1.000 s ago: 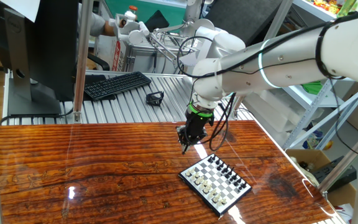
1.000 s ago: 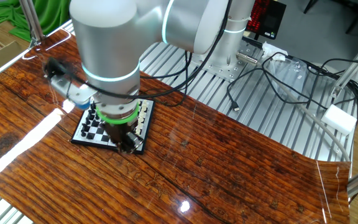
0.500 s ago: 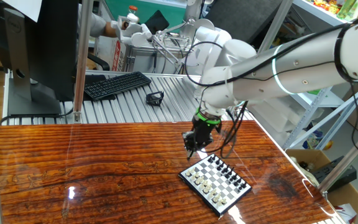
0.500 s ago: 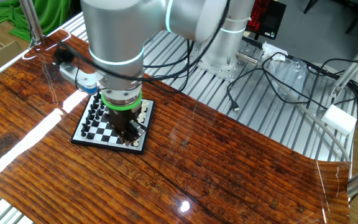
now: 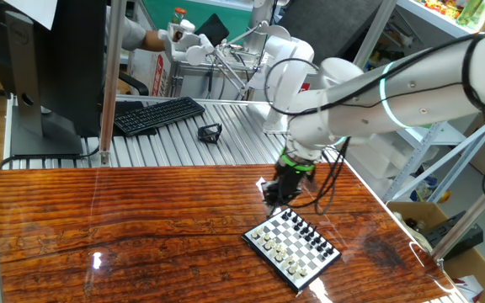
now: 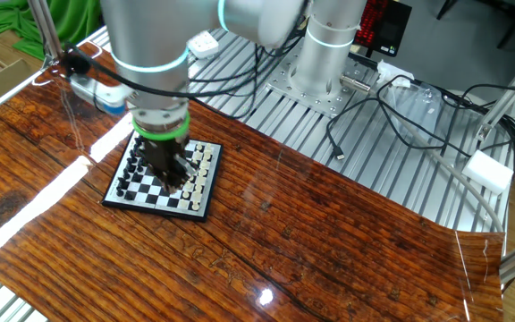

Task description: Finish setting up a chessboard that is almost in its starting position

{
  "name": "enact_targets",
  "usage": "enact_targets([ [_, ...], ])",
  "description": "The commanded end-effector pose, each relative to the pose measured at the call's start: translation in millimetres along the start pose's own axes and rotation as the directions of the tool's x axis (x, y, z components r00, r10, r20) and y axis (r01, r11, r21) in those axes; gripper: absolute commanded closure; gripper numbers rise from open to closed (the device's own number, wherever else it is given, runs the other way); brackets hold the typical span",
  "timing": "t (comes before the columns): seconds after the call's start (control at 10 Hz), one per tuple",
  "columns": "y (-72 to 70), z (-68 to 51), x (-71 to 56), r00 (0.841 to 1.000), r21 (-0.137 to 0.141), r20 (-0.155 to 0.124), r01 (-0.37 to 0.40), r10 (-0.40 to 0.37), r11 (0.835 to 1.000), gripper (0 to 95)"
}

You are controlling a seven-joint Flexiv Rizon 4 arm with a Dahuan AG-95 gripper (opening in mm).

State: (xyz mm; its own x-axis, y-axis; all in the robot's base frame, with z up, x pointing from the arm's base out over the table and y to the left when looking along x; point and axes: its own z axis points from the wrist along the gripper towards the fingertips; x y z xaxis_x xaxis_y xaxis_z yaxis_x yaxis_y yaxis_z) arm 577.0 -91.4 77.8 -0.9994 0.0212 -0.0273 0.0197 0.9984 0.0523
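The fingers point(image 5: 274, 197) are drawn together; whether they are pinching anything cannot be told. They hang just above the chessboard point(image 5: 292, 247), near its 12 o'clock corner in one fixed view. The chessboard lies flat on the wooden bench point(image 5: 125, 227), toward its 4 o'clock side.

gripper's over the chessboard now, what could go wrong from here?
1. The pieces on the chessboard are tiny and tightly packed; the gripper could knock neighbours as it descends.
2. In the other fixed view the arm hides part of the board, so the target square can't be checked there.
3. The board lies loose on the table; a push could slide it.
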Motion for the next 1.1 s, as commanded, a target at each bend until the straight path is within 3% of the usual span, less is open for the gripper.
enact_targets([
  [0.1,-10.1,-1.0,4.2,1.000,-0.003,-0.001,0.017,-0.017,1.000,95.0],
  [0.3,-22.7,-0.7,7.7,0.999,-0.003,0.004,0.040,-0.040,0.999,95.0],
  [0.7,-46.6,1.3,1.4,0.995,-0.002,0.026,0.092,-0.092,0.996,95.0],
  [1.1,-55.6,3.1,-6.3,0.993,0.004,0.042,0.112,-0.112,0.994,95.0],
])
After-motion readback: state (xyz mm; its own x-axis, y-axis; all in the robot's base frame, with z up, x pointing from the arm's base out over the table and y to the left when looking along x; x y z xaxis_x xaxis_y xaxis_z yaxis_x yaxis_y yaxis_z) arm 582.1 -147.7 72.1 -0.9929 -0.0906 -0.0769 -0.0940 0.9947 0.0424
